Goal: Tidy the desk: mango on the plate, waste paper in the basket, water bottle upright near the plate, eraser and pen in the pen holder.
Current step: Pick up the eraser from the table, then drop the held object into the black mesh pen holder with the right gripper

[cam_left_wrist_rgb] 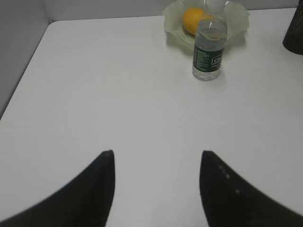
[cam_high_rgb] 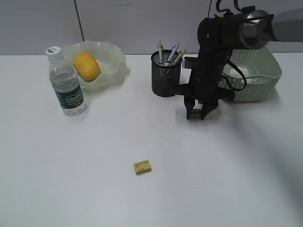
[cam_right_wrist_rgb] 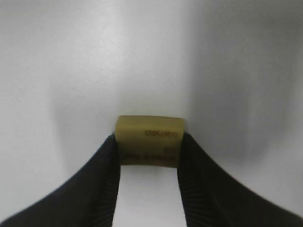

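My right gripper [cam_high_rgb: 195, 115] points down at the desk [cam_high_rgb: 71, 179] in front of the pen holder [cam_high_rgb: 165, 75], shut on a yellow eraser [cam_right_wrist_rgb: 149, 130]; both fingers press its sides in the right wrist view. A second yellow eraser [cam_high_rgb: 143, 167] lies loose nearer the front. Pens [cam_high_rgb: 171, 51] stand in the pen holder. The mango [cam_high_rgb: 86, 65] sits on the ruffled green plate [cam_high_rgb: 113, 56], with the water bottle [cam_high_rgb: 66, 85] upright beside it. My left gripper [cam_left_wrist_rgb: 156, 158] hangs open over bare desk, far from the bottle [cam_left_wrist_rgb: 208, 52].
The green basket [cam_high_rgb: 262, 78] stands at the back right behind my right arm. Something white shows inside it, partly hidden. A grey wall runs along the desk's far edge. The pen holder's edge [cam_left_wrist_rgb: 294, 33] shows at the right of the left wrist view.
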Available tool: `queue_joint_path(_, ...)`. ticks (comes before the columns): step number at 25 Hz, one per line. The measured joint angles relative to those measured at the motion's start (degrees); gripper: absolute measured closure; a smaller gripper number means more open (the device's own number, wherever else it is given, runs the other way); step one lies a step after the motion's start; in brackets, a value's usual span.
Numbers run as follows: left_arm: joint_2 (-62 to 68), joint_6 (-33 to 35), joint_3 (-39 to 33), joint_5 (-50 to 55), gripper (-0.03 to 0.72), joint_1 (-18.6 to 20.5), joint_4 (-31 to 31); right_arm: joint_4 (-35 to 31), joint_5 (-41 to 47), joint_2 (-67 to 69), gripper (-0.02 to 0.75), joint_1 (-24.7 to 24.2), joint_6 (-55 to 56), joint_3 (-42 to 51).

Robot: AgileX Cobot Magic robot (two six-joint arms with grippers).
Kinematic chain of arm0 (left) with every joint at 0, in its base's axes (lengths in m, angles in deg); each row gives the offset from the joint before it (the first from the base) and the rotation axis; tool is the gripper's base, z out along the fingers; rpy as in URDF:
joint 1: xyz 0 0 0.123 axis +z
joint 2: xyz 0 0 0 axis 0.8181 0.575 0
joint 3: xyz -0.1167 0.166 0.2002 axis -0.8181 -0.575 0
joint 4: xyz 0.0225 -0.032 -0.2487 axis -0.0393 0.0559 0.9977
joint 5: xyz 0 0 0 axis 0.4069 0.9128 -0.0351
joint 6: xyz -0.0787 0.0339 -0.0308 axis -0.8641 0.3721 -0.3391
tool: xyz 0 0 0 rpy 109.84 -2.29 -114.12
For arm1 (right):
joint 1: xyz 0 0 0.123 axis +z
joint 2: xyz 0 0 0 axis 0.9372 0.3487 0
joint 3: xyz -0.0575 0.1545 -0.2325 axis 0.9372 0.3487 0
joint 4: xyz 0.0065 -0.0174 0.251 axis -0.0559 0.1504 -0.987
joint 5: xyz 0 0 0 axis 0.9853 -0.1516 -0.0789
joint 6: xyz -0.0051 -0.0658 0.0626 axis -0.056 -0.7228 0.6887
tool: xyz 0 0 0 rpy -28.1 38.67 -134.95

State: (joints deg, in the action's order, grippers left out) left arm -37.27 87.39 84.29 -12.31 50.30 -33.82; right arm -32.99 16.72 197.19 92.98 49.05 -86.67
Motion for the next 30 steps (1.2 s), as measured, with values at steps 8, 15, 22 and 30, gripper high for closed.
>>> queue_joint_path(8, 0.00, 0.00, 0.00, 0.00, 0.253, 0.00, 0.00, -0.39, 6.70, 0.00, 0.433, 0.00, 0.00, -4.92)
queue_joint_path(15, 0.00, 0.00, 0.00, 0.00, 0.253, 0.00, 0.00, 0.27, 12.97, -0.26, 0.433, 0.00, -0.79, -7.05)
queue_joint_path(22, 0.00, 0.00, 0.00, 0.00, 0.253, 0.00, 0.00, 0.60, 12.69, -5.68, 0.433, 0.08, -2.14, -7.12)
queue_joint_path(30, 0.00, 0.00, 0.00, 0.00, 0.253, 0.00, 0.02, -2.83, 6.73, -8.54, 0.434, 1.40, -7.24, -13.55)
